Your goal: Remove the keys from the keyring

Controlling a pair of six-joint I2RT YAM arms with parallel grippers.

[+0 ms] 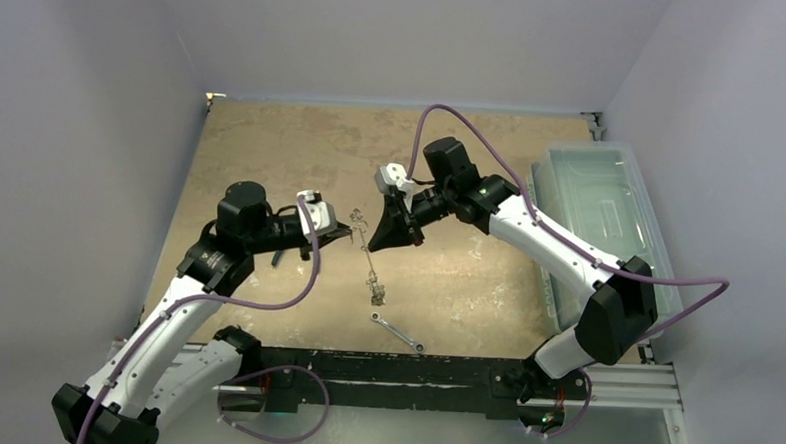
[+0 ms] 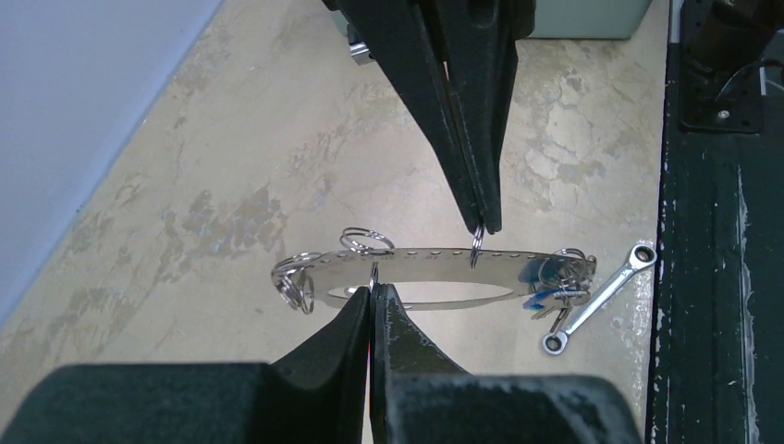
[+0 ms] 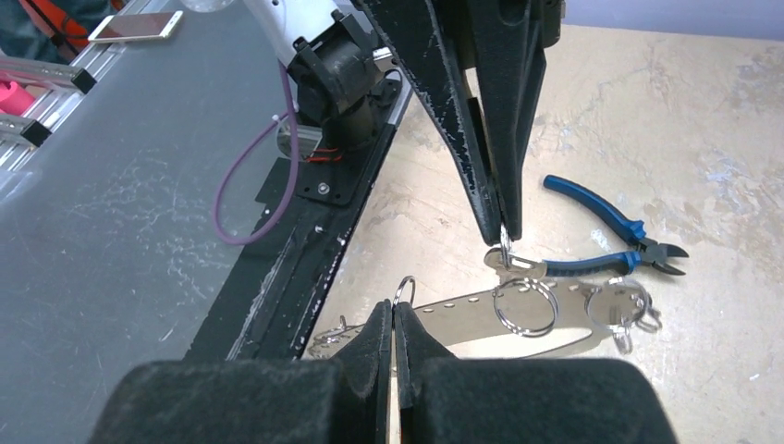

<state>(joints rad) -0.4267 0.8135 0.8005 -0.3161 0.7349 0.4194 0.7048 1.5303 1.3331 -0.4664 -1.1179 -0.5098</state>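
The keyring point(image 2: 434, 262) is a long flat silver oval loop with a row of holes and several small split rings. It hangs between my two grippers, its shadow on the table below. The keys point(image 2: 553, 298), tiny and silver with a blue head, cluster at its one end, also in the top view point(image 1: 377, 293). My left gripper point(image 2: 373, 292) is shut on a small split ring point(image 2: 373, 274) that hangs apart from the loop. My right gripper point(image 3: 395, 311) is shut on another small ring point(image 3: 404, 289) on the loop's edge. In the top view both grippers, left point(image 1: 346, 234) and right point(image 1: 371, 245), meet at the keyring point(image 1: 368, 259).
A silver wrench point(image 1: 397, 333) lies near the front edge, close to the keys. Blue-handled pliers point(image 3: 610, 231) lie beyond the loop, under the left arm point(image 1: 275, 258). A clear plastic bin point(image 1: 609, 221) stands along the right side. The black base rail point(image 1: 383, 367) runs along the near edge.
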